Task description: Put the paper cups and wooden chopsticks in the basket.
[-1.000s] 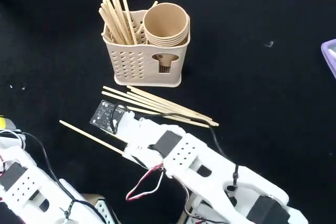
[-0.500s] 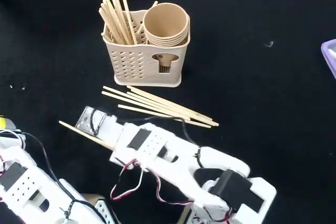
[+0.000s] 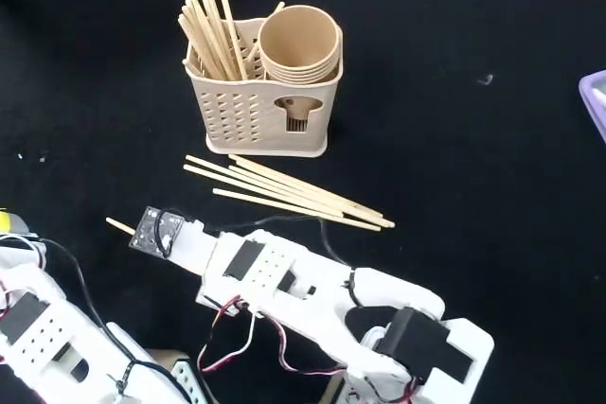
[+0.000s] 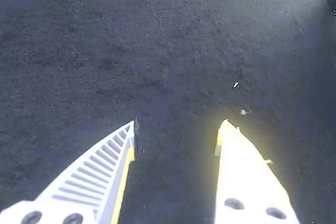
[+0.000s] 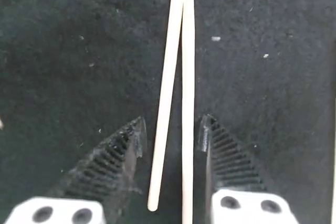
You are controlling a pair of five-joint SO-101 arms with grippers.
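Wooden chopsticks, two of them, were seen on the black table between the parted fingers of the right gripper, not yet gripped; the left gripper was held open over bare table. In the basket, more chopsticks and stacked paper cups were already placed. A loose bundle in front was judged left to collect
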